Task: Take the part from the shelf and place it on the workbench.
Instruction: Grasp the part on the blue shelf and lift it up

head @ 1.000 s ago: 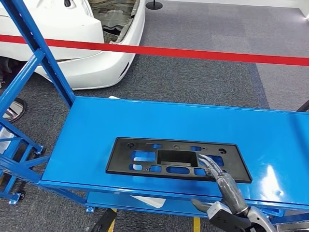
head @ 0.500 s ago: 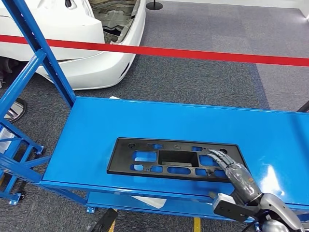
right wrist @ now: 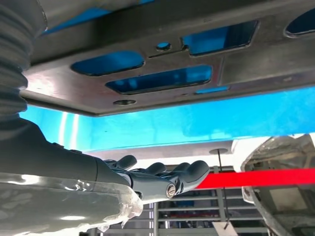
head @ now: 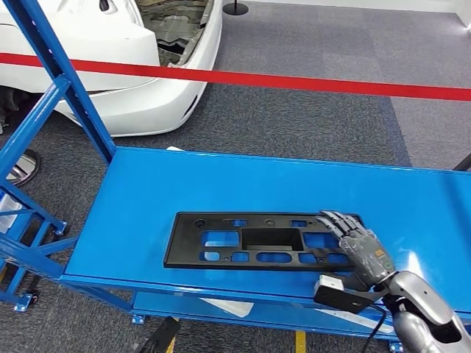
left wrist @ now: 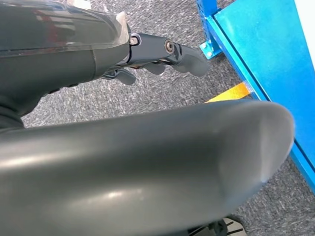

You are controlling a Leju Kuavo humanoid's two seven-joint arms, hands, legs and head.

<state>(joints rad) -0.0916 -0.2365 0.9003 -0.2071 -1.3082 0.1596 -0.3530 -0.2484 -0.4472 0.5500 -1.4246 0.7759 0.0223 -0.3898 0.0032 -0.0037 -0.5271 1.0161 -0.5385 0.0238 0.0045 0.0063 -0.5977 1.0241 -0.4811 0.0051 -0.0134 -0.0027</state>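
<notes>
The black flat part (head: 250,239), a long plate with several cutouts, lies flat on the blue shelf (head: 166,184) near its front edge. My right hand (head: 358,243) is over the part's right end, fingers stretched out forward and holding nothing. In the right wrist view the fingers (right wrist: 159,177) are straight and stand a little apart from the part (right wrist: 156,59); nothing is between them. My left hand (left wrist: 163,51) hangs low beside the shelf's blue frame (left wrist: 260,49), above the grey carpet, fingers extended and empty.
A red barrier tape (head: 277,79) runs across behind the shelf, with a white car (head: 139,66) beyond it. The blue shelf frame (head: 50,88) stands at the left. A yellow floor mark (head: 299,340) lies under the shelf's front edge.
My right hand has slid to the right and further onto the shelf, from the part's middle cutouts to its right end. The part stays flat in place.
</notes>
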